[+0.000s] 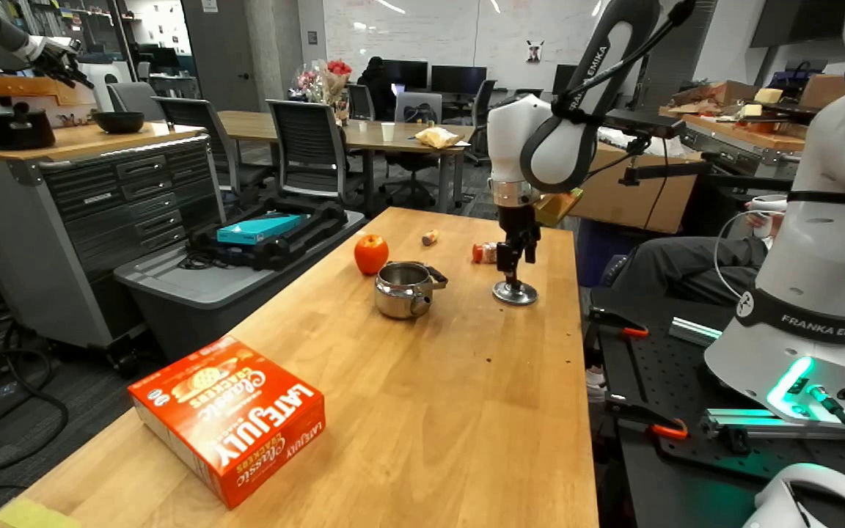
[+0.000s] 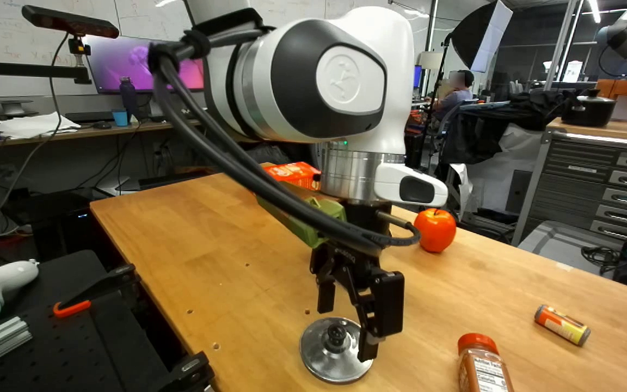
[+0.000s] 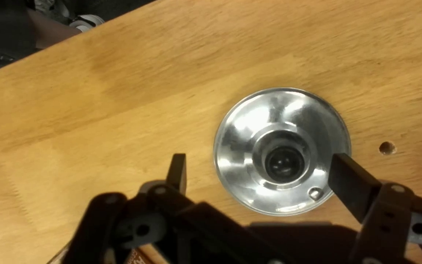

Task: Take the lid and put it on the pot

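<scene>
Polished steel on pale wood: in an exterior view, you see the lid [image 1: 516,295] lying flat on the table [image 1: 466,411], well apart from the uncovered pot [image 1: 397,299], whose near neighbour, an apple [image 1: 371,254], could be knocked by a wide carry. In an exterior view, your gripper [image 2: 346,329] hangs over the lid, one fingertip [image 2: 368,350] overlapping the rim; whether they touch cannot be told, so dropping straight down may pin the edge and tip the lid. In the wrist view, the fingers stand wide apart, clamped on nothing, and the likelier trouble is a lopsided squeeze: one pad reaching the black knob [image 3: 284,164] first could skid the smooth metal across the wood. The lid lies beneath the tool, its knob between the two fingers but closer to the one at the right of this view, which covers a bit of the rim; a small correction towards that side looks wise before you close.
</scene>
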Tool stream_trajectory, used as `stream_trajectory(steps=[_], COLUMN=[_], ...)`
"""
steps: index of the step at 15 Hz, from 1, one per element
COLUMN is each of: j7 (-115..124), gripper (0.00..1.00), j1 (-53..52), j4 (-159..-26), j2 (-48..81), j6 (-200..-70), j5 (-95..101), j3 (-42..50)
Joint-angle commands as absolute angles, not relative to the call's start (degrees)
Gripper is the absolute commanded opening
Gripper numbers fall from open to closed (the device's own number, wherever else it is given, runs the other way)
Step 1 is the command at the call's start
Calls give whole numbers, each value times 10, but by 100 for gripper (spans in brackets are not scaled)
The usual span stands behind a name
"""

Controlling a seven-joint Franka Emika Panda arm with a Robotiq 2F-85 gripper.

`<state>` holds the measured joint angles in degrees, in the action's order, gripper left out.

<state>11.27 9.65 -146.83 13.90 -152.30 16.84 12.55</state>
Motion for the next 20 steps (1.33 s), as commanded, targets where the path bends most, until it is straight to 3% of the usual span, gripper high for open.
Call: stream_trajectory(steps=[1,9,10,13,20], j7=[119,116,116,117,123], gripper=[100,98,78,65,10], j1=[73,60,60,59,55], j4=[-1459,-1455,-1455,-1453,-1449], j2=[157,167,167,169,174], j6=[-1538,-1534,-1534,-1533,-1531], j5=[182,178,179,179,183], j3=[139,139,139,140,143])
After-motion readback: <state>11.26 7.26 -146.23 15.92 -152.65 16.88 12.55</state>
